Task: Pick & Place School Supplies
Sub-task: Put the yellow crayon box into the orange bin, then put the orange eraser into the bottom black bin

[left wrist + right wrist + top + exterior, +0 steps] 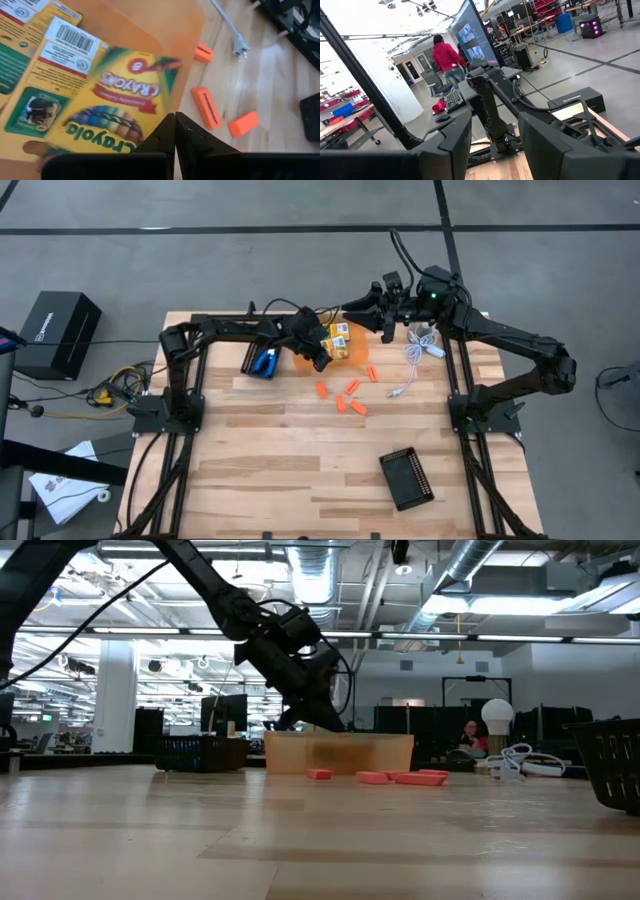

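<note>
While closed, the left pincer (175, 131) overhangs the crayon box (117, 100) edge.

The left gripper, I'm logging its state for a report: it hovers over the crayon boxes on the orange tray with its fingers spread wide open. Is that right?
Not quite. The left gripper does hover over the crayon boxes on the orange tray, but its fingers are shut, pressed together with nothing between them. The left wrist view shows this.
</note>
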{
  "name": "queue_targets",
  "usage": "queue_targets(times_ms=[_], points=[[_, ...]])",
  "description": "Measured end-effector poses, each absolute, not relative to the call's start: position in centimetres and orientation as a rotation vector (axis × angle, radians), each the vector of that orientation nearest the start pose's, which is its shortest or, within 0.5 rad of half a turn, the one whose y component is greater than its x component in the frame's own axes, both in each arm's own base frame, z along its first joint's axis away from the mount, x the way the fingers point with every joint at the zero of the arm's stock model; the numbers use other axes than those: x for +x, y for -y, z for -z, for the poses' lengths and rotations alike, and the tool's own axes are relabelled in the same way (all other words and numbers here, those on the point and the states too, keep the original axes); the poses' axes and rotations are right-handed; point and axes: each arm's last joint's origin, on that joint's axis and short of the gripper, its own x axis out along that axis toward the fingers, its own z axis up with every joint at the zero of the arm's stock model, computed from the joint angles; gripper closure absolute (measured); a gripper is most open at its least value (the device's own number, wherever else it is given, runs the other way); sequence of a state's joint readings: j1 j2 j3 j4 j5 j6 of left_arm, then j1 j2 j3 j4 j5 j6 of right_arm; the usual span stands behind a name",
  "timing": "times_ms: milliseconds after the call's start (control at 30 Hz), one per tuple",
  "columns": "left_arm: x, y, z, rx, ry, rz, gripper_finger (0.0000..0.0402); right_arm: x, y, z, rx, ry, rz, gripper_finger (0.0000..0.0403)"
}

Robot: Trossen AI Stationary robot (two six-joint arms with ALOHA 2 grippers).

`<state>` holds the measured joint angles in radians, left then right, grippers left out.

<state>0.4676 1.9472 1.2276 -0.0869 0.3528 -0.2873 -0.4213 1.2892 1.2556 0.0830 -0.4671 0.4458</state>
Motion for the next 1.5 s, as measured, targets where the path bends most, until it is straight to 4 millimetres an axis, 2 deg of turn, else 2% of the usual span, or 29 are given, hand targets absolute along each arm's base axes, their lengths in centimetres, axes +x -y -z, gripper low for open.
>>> queue_targets(times_ms=[200,367,433,533,733,833,1000,1233,1367,1500], points=[[36.4,-17.8,-15.9,-0.59,-0.764,-0.238,0.0401,26.7,10.5,-41.3,0.424,0.033,-0.058,0.0249],[35.4,-18.5,-16.3,-0.643,-0.773,-0.294,0.0401,26.7,10.5,-41.3,0.424,0.033,-0.058,0.0249],[35.3,-18.4,-18.5,-0.626,-0.695,-0.275,0.0401,26.7,10.5,-41.4,0.423,0.035,-0.058,0.0249],[34.9,-17.4,-23.7,-0.551,-0.518,-0.203,0.0401,26.7,10.5,-41.5,0.419,0.043,-0.06,0.0249],[32.5,-16.4,-30.7,-0.45,-0.278,-0.177,0.0399,26.7,10.5,-41.5,0.405,0.051,-0.057,0.0249],[31.4,-15.7,-32.6,-0.468,-0.229,-0.172,0.0399,26.7,10.6,-41.6,0.403,0.059,-0.046,0.0249],[31.0,-13.3,-34.7,-0.443,-0.18,-0.103,0.0396,26.7,10.6,-41.6,0.403,0.061,-0.038,0.0249],[31.7,-10.7,-33.0,-0.383,-0.245,-0.028,0.04,27.0,10.7,-41.2,0.411,0.045,-0.035,0.0249],[31.4,-10.4,-30.5,-0.409,-0.317,-0.034,0.0397,27.0,10.7,-41.3,0.408,0.053,-0.032,0.0249],[31.1,-10.3,-28.9,-0.427,-0.36,-0.037,0.0394,27.0,10.8,-41.3,0.409,0.059,-0.007,0.0249]])
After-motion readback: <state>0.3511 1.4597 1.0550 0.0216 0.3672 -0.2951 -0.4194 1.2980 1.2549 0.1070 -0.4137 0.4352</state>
